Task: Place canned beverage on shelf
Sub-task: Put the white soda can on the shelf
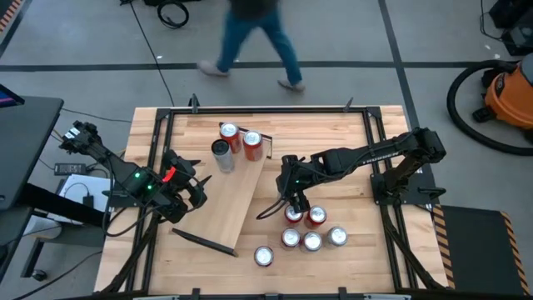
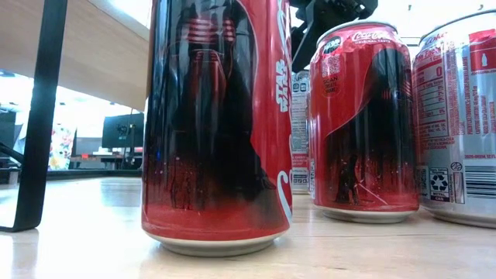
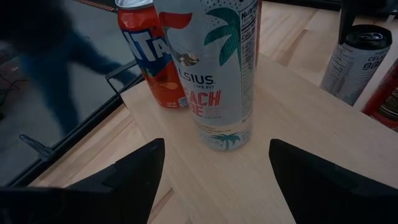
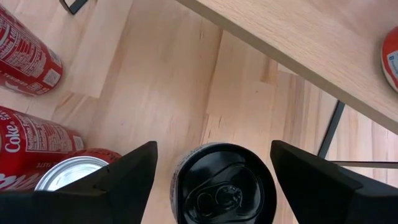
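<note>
While my left gripper (image 1: 196,193) is waiting wide-jawed beside the shelf (image 1: 241,196), I am straddling a black-topped can (image 4: 224,183) with the right gripper's (image 1: 293,202) open jaws, nothing gripped.

A grey floor (image 1: 350,33) crossed by dark lines is surrounding the table. A person (image 1: 254,37) in blue trousers is walking past its far side. An orange vacuum (image 1: 510,96) with a black hose is sitting at the right. In the low view, a dark monitor (image 2: 120,132) is standing under bright light.
</note>
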You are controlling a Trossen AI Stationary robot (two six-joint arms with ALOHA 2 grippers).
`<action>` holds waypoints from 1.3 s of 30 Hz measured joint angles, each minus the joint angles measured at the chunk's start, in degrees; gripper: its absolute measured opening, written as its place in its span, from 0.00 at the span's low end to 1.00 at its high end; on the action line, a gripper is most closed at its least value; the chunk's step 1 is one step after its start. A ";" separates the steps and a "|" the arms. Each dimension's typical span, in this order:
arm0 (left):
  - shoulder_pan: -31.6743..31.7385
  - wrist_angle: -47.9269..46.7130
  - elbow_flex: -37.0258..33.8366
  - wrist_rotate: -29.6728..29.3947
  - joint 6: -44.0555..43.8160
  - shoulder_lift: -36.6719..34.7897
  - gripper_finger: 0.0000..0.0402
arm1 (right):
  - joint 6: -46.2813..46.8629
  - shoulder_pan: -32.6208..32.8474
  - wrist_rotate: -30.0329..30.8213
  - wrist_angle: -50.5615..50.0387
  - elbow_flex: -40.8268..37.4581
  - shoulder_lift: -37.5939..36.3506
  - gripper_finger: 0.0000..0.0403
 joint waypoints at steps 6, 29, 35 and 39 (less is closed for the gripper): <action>0.00 0.02 0.00 -0.78 0.02 0.00 0.75 | 0.44 0.00 0.01 0.00 0.00 0.00 0.83; 0.00 0.54 0.00 2.50 -0.01 0.00 0.75 | 2.20 2.13 5.67 -10.80 9.07 -0.02 0.87; 0.00 0.68 0.00 5.01 -0.02 0.00 0.75 | 2.45 3.58 7.15 -12.29 9.40 -0.79 0.87; 0.00 0.89 0.00 5.01 -0.02 0.00 0.75 | 4.03 4.63 10.75 -14.03 9.40 -1.26 0.87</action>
